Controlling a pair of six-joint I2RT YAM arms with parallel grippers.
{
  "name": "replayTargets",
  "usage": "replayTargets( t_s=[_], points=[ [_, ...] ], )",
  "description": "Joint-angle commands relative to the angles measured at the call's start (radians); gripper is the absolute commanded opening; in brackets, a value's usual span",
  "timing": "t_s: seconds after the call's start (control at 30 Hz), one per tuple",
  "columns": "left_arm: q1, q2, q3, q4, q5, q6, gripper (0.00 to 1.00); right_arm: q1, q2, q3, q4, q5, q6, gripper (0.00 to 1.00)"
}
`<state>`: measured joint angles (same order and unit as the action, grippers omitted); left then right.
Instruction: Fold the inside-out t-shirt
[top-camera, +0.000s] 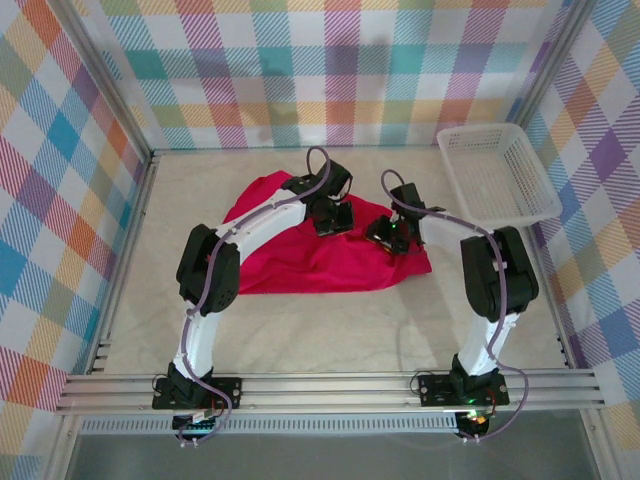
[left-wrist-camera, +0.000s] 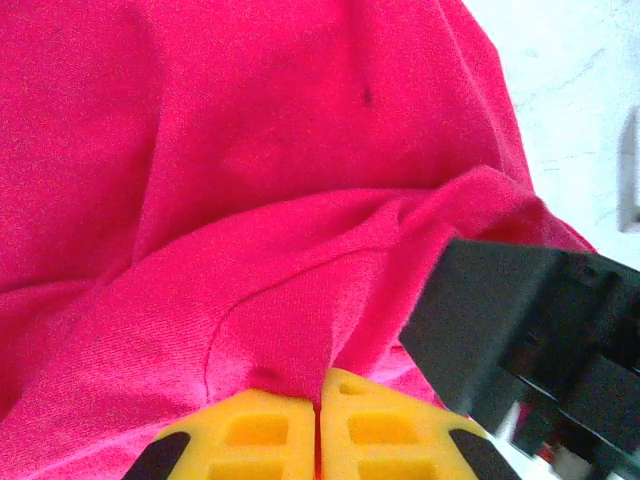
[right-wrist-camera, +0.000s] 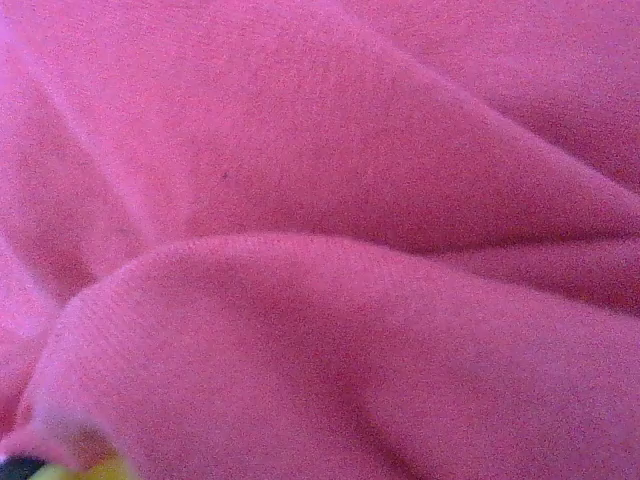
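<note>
The left hand (left-wrist-camera: 318, 388) is seen clenched, its yellow fingers (left-wrist-camera: 255, 435) pressed together on a small pinch of the inside-out t-shirt (left-wrist-camera: 250, 200), which is tented up toward the tips. Whether the right hand (top-camera: 388, 236) is released or grasping cannot be told; it is pressed close against the cloth, near the left one. The t-shirt is spread in a wrinkled heap on the worktop (top-camera: 330, 330), toward its far middle. The fabric is judged light, soft and limp, likely to sag and drag, so hold is best taken at a hem or shoulder seam, with the hands well apart. A white basket (top-camera: 545, 205) is set at the far right, apart from the cloth. The arms reaching over the shirt are judged the main hindrance.
</note>
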<state>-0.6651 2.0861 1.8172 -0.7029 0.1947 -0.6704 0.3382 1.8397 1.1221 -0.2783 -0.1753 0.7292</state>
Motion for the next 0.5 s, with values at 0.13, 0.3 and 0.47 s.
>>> replayTargets(
  t_s=[0.13, 0.3, 0.47],
  points=[
    [0.028, -0.027, -0.005, 0.012, 0.028, -0.011, 0.06, 0.013, -0.09, 0.042, -0.041, 0.003, 0.03, 0.0],
    [0.088, -0.021, -0.023, 0.07, 0.086, -0.042, 0.05, 0.009, -0.361, -0.126, -0.027, -0.04, -0.093, 0.0],
    [0.116, -0.003, -0.051, 0.109, 0.098, -0.083, 0.04, 0.002, -0.576, -0.429, 0.154, -0.089, -0.126, 0.0]
  ],
)
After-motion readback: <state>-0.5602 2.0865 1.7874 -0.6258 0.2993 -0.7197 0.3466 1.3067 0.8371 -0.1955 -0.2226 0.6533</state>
